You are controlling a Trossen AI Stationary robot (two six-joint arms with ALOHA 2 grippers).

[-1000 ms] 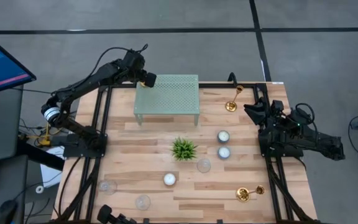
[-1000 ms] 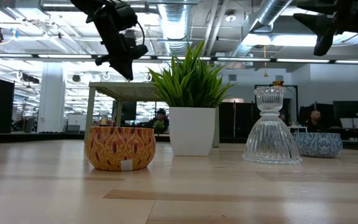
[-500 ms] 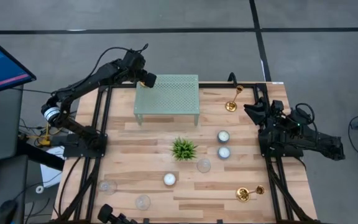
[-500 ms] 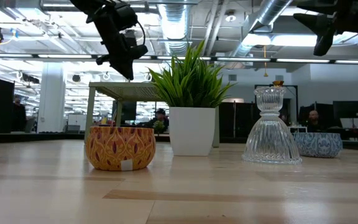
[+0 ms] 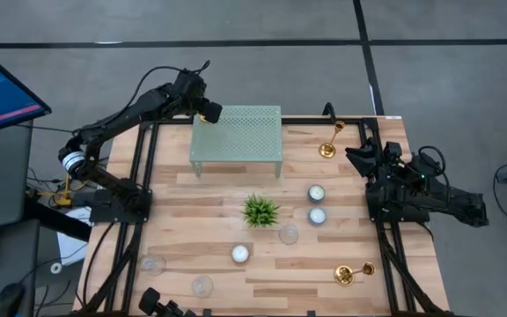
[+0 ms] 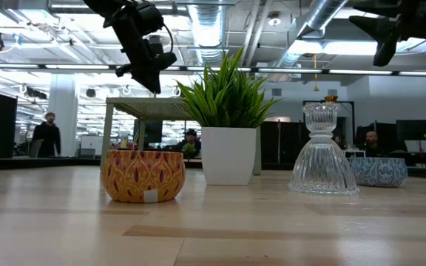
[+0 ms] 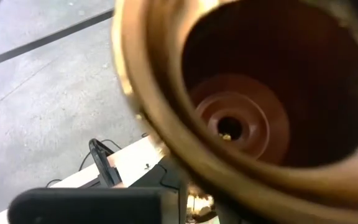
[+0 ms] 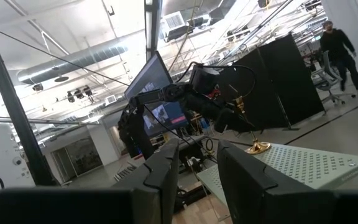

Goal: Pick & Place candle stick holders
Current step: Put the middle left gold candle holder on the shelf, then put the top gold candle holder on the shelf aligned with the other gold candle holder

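One gold candle stick holder [image 8: 246, 127] stands upright on the green perforated stand [image 5: 238, 134], at its far left corner. My left gripper [image 5: 207, 112] is slightly open around its upper part. In the left wrist view its hollow top cup [image 7: 241, 124] fills the picture. Two more gold holders rest on the wood by their round bases: one [image 5: 327, 146] at the far right, one [image 5: 345, 275] at the near right. My right gripper [image 8: 197, 171] waits open at the table's right edge [image 5: 385, 167], touching nothing. My left gripper is loosely around the holder high on its thin stem [image 8: 241, 112], just below the top cup. It comes slanting down from the table's far left. The holder stays upright, with its flared base [image 8: 257, 147] on the stand's perforated top. The gap itself is too small to make out.
A small green plant [image 5: 260, 210] stands mid-table. Around it are white tealights [image 5: 315, 192] [image 5: 240, 254] and clear glass cups [image 5: 289, 234] [image 5: 152, 262]. The low view shows an orange patterned bowl [image 6: 143, 175] and a ribbed glass piece [image 6: 322, 151] close by.
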